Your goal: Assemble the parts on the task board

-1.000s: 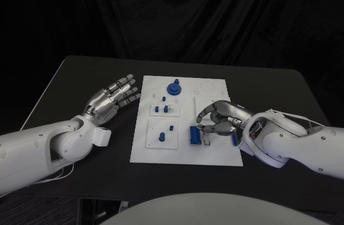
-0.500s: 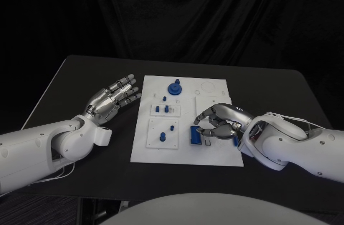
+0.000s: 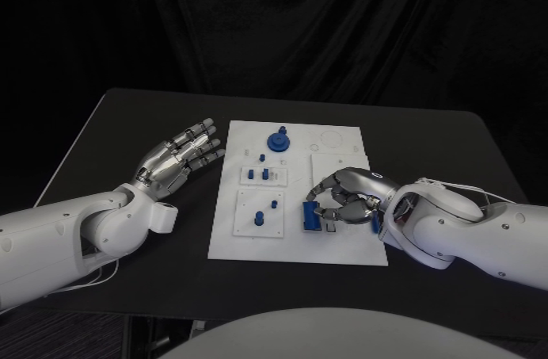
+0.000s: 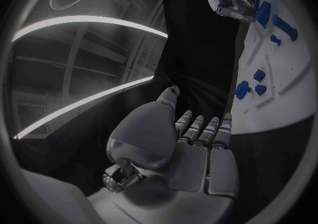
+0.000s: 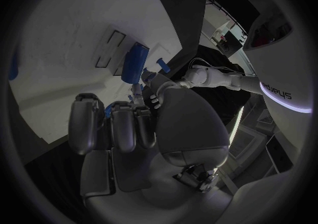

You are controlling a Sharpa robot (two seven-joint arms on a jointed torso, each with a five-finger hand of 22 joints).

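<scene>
- Head view puts the right hand, silver and segmented with a dull metallic sheen, curled over the near right part of the task board
- its fingers arch down beside a blue rectangular block; whether they grip the block or merely touch it cannot be told
- the right wrist view shows the same block as a smooth, flat-sided slab just beyond the fingertips, next to a pair of shallow rectangular recesses cut into the matte white plate
- a small blue peg stands out just beside the hand there
- the right arm's glossy white shell lies along the board's right edge
- toward the board's middle, a raised white square tile carries small rounded blue pegs
- farther off, a smaller tile holds short blue studs
- at the far end a round blue disc with a knob on top sits beside a faint circular recess
- the left hand hovers well apart over the black table, left of the board, palm up, fingers straight and spread, holding nothing
- the left wrist view shows that hand's smooth grey palm with the board's white edge beyond its fingertips
</scene>
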